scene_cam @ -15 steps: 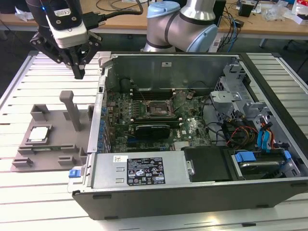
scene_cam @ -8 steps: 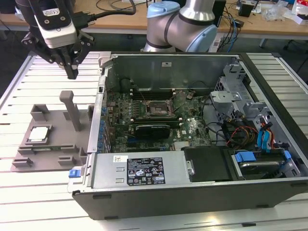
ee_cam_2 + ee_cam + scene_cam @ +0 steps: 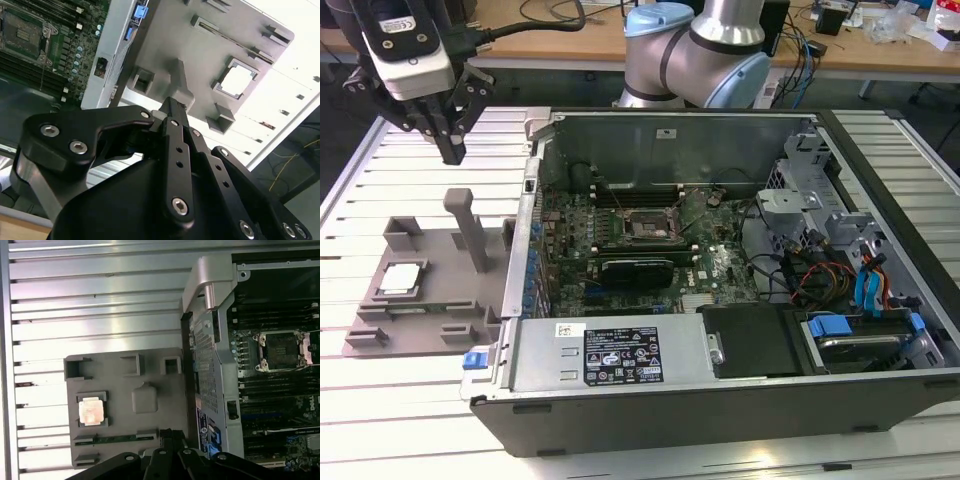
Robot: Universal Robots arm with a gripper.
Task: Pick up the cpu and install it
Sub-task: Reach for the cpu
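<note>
**Gripper aloft, cpu lying in its tray**

Seen in the exterior view, going from that view's left to its right. Under the gripper [image 3: 452, 150] and well apart from it: the cpu [image 3: 400, 279], flat in a square recess of the grey holder tray [image 3: 430, 250], metal top up, untouched. Closest beneath the fingertips: the tray's upright post [image 3: 470, 230], standing straight, with clear air above it. Fingers drawn together to a point, gripping nothing; met the same way in the second wrist view [image 3: 172, 106], empty too. Off to the far side of the gripper from the cpu: the open computer case [image 3: 880, 390], lying on the slatted table [image 3: 400, 400] just beside the tray. Deeper inside the case, well away from the gripper: the black-framed socket [image 3: 645, 228] on the motherboard.

Looking down in the first wrist view: fingertips [image 3: 167, 432] over the tray edge nearest the case, cpu [image 3: 92, 411] off to one side, socket [image 3: 280, 350] off to the other.
</note>
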